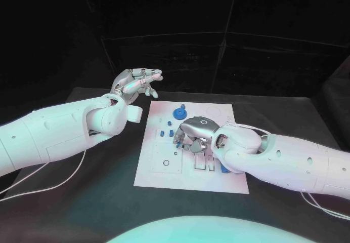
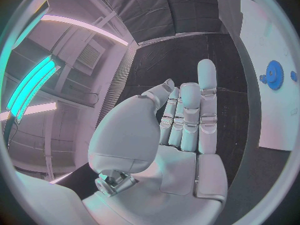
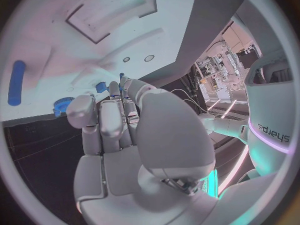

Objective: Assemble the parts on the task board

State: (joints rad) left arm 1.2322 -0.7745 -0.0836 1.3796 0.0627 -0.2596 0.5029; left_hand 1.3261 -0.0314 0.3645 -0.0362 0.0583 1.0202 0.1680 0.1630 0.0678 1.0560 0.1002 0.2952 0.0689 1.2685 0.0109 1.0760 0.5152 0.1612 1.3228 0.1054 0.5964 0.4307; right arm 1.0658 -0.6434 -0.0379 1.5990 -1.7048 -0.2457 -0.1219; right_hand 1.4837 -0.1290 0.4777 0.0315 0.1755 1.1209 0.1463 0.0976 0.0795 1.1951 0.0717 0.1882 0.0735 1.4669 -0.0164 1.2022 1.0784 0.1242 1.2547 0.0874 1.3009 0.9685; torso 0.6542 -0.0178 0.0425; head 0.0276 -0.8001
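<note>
Parts of blue colour are spread over the task board [image 1: 219, 182], the white plate in the middle of the black table [image 1: 87, 202]. A blue gear [image 1: 181, 112] sits near the far edge of the board, and it seems already placed on its seat. Two small blue pieces [image 1: 165, 134] are beside the middle, and another blue part [image 1: 224, 168] shows near the right wrist. The right hand [image 1: 194, 132] is low over the centre of the board with its fingers curled down among the pieces; I cannot tell if it grasps one. In the right wrist view a blue pin [image 3: 17, 82] lies loose on the board. The left hand [image 1: 135, 81] is raised beyond the far left corner of the board, fingers partly curled and close together, holding nothing. By my judgement the assembly is only partly done: several pieces are not yet seated.
</note>
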